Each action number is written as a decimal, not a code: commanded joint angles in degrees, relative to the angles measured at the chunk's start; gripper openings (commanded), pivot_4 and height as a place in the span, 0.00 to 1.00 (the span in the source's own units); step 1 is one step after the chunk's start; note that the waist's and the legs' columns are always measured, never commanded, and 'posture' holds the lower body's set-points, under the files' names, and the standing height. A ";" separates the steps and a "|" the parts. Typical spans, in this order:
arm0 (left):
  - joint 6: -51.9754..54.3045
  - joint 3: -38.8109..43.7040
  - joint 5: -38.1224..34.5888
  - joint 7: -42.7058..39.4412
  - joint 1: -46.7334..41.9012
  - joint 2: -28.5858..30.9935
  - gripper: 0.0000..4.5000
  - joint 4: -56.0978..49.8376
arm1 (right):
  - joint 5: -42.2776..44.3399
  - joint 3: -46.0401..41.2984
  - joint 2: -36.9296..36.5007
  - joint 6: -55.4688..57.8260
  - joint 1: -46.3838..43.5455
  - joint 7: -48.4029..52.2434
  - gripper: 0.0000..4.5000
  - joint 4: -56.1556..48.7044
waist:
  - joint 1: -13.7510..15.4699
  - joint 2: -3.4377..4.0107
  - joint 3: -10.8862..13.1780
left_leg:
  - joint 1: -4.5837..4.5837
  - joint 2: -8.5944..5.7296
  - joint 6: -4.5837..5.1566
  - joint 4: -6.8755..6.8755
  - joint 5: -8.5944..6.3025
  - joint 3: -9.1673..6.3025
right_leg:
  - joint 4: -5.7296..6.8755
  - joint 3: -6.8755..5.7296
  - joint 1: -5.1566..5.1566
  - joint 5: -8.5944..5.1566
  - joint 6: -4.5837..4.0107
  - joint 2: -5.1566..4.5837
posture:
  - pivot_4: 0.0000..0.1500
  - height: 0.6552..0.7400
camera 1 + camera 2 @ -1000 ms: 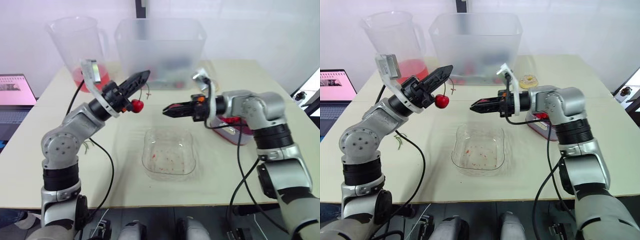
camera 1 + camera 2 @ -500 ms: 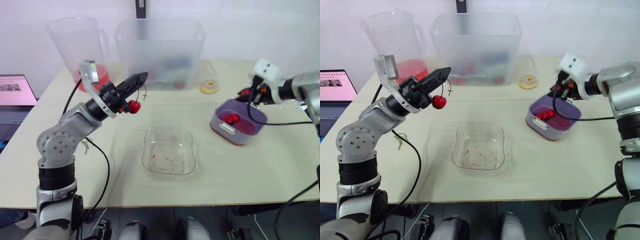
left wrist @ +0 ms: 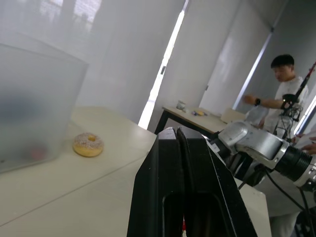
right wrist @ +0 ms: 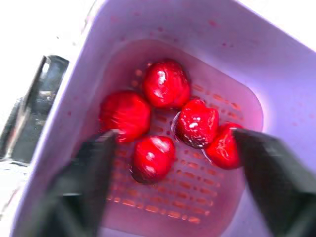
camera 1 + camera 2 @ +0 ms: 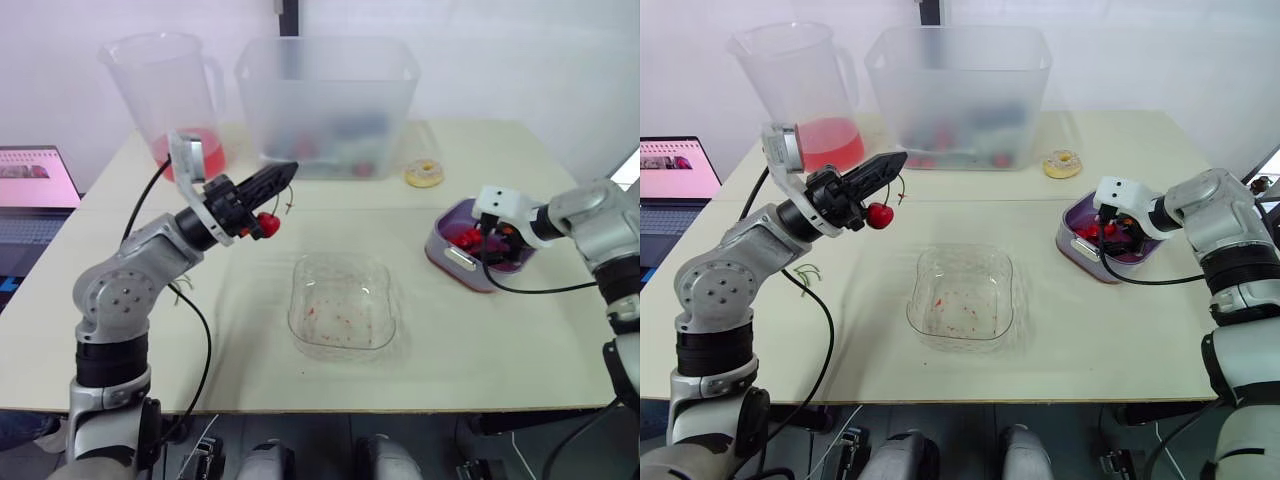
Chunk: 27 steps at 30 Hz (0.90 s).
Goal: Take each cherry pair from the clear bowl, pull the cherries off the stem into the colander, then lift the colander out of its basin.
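5 loose cherries [image 4: 166, 84]: we count them red and glossy on the perforated floor of the colander, bunched close, some touching.
Colander [image 4: 222, 47]: lilac, seated in its basin [image 5: 447, 267], near the right edge of the tabletop [image 5: 520, 330].
Right gripper [image 4: 174, 134]: we log it hanging directly over the colander, its 2 fingers spread wide, 1 to each side of the cherries, nothing between them.
Left gripper [image 5: 285, 172]: raised above the tabletop, between the left edge and the middle, tips aimed toward the right edge; the 2 fingers are pressed together.
Held cherry [image 5: 268, 224]: 1 red cherry hanging under the left gripper's fingers, a thin stem curling beside it; we cannot tell the exact pinch point.
Clear bowl [image 5: 342, 305]: middle of the tabletop, toward the near edge; we see only red smears on its bottom.
Pitcher [image 5: 165, 90]: 1 translucent jug at the far left corner, red liquid low inside.
Storage bin [image 5: 328, 100]: 1 frosted tub at the middle of the far edge, contents blurred.
Doughnut [image 5: 424, 173]: 1, sprinkled, just beside the bin on its right, toward the far edge.
Laptop [image 5: 35, 185]: open, beyond the left edge.
Person [image 3: 281, 79]: 1, in a white top, in the background of the left wrist view.
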 commanded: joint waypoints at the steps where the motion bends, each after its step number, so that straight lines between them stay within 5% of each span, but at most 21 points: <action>1: -2.00 1.33 0.39 -0.02 -3.14 -0.45 0.00 0.51 | 0.38 -3.92 -2.90 2.57 -3.27 2.78 0.99 -4.05 | 0.06 0.01 0.01 | 0.00 0.00 0.00 0.01 0.00 0.00 | 0.00 -0.01 0.01 0.00 0.00 0.00 | 1.00 0.37; 6: -2.11 1.48 0.74 0.19 -5.60 -0.87 0.00 2.28 | 3.53 -8.40 -5.42 10.02 -4.79 7.07 0.99 -10.76 | 0.05 0.05 0.03 | -0.01 0.00 0.00 0.04 0.00 -0.04 | 0.00 -0.03 0.02 0.00 0.00 0.01 | 1.00 0.37; 10: -1.57 1.39 0.87 1.05 -7.11 -0.97 0.00 3.34 | 13.81 -16.31 -4.90 28.88 -11.31 9.95 0.99 -20.16 | -0.03 0.14 0.08 | -0.01 0.02 0.00 0.03 0.00 -0.04 | 0.01 -0.04 0.01 0.00 0.00 0.01 | 1.00 0.37; 15: -1.42 0.65 2.28 -1.18 -7.78 0.52 0.00 4.02 | 25.19 -25.29 0.67 43.66 -9.13 4.83 0.99 -30.59 | 0.06 0.07 0.05 | 0.01 0.07 -0.01 0.00 -0.01 -0.12 | -0.04 -0.11 0.09 0.00 -0.01 0.02 | 1.00 0.37; 23: -0.78 1.43 0.10 -1.95 -11.13 -1.43 0.00 6.47 | 42.31 -35.46 30.74 56.33 1.86 -15.64 0.99 -48.48 | 0.09 0.13 0.08 | -0.03 0.01 -0.01 0.18 0.00 -0.23 | 0.11 -0.21 0.13 0.01 -0.01 -0.01 | 1.00 0.37; 27: -0.38 0.94 0.14 -2.12 -10.75 -1.90 0.00 6.01 | 45.68 -35.67 38.09 56.55 2.23 -22.17 0.99 -49.10 | 0.12 0.11 0.07 | -0.05 -0.04 0.00 0.19 0.00 -0.27 | 0.11 -0.23 0.16 0.01 -0.01 -0.01 | 1.00 0.37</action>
